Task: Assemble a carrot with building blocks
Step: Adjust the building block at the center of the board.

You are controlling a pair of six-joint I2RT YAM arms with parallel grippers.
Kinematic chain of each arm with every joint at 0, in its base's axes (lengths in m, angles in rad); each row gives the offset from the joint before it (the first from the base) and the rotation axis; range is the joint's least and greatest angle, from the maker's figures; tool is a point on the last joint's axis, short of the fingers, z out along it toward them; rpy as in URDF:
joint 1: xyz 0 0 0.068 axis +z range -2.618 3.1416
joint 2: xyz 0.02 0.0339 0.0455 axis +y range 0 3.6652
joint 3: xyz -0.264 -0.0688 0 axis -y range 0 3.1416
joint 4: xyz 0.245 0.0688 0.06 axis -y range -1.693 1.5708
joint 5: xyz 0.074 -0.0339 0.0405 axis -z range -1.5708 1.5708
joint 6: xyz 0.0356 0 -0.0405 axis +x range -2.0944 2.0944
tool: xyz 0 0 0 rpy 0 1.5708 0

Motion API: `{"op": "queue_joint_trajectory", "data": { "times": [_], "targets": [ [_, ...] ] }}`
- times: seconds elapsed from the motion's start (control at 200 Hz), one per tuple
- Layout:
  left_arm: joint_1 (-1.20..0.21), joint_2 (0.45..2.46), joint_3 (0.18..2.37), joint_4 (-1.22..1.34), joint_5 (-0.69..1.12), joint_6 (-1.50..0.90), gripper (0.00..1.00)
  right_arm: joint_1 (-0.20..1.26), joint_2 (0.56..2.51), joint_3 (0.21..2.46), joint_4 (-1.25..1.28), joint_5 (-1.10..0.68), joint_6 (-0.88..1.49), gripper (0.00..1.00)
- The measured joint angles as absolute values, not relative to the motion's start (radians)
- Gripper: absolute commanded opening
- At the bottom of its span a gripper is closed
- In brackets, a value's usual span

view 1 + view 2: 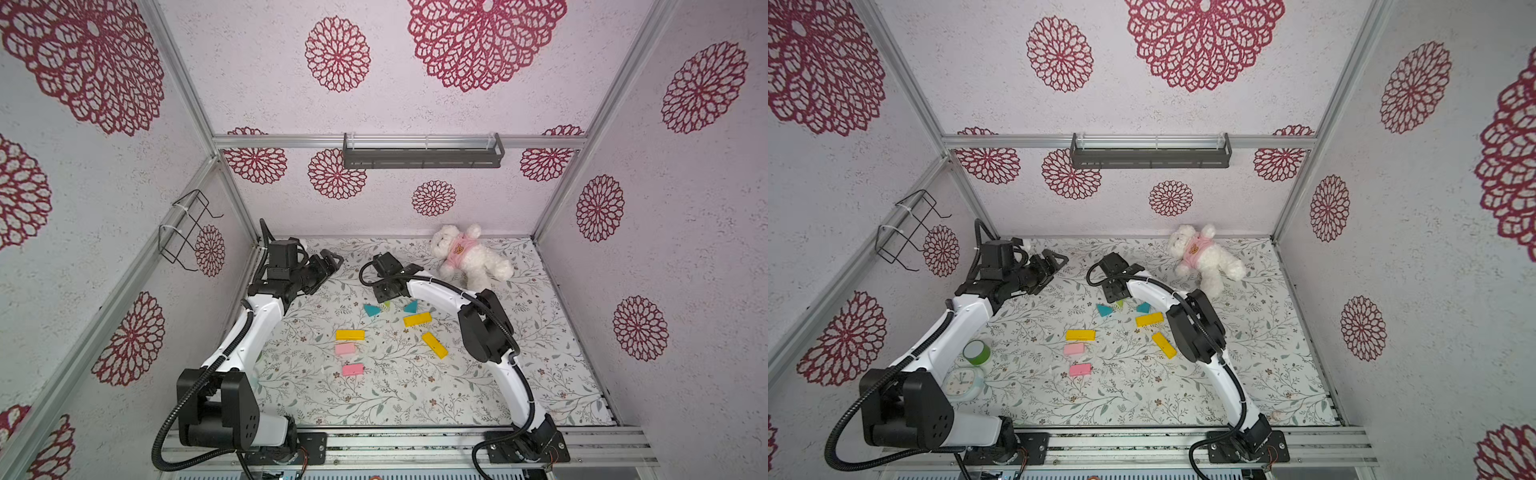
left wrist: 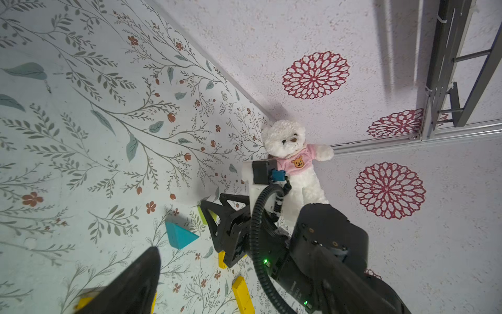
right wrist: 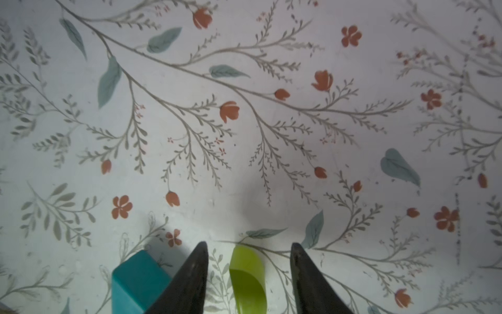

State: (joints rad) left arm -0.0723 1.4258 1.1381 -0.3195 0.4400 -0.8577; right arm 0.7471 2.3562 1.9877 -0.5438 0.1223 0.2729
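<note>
Right gripper (image 3: 248, 244): jaws apart, straddling the lime-green piece (image 3: 245, 274), apparently poised to close on it.
Left gripper (image 1: 332, 261): parked aside; spread unclear.

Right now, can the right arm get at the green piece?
Probably yes. The right end effector is open and straddles the green piece, with a gap on each side. The teal triangle lies close outside one jaw, but nothing blocks the piece.
</note>
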Motion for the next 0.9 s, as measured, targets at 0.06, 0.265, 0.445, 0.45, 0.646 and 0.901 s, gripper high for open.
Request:
{"op": "queue_joint_trajectory", "data": {
  "times": [0.06, 0.265, 0.445, 0.45, 0.646, 0.901],
  "targets": [
    [-0.072, 1.426, 1.138, -0.319, 0.440, -0.858, 0.89, 0.747, 2.358, 1.988, -0.553, 0.122, 0.269, 0.49],
    [-0.072, 1.426, 1.138, -0.319, 0.440, -0.858, 0.89, 0.747, 2.358, 1.988, -0.562, 0.114, 0.253, 0.42],
    [-0.072, 1.426, 1.138, -0.319, 0.440, -0.858, 0.89, 0.747, 2.358, 1.988, -0.570, 0.100, 0.237, 0.37],
    [-0.072, 1.426, 1.138, -0.319, 0.440, -0.858, 0.89, 0.747, 2.358, 1.988, -0.570, 0.099, 0.236, 0.37],
    [-0.072, 1.427, 1.138, -0.319, 0.440, -0.858, 0.89, 0.747, 2.358, 1.988, -0.580, 0.096, 0.228, 0.37],
    [-0.072, 1.427, 1.138, -0.319, 0.440, -0.857, 0.89, 0.747, 2.358, 1.988, -0.583, 0.089, 0.215, 0.37]
  ]
}}
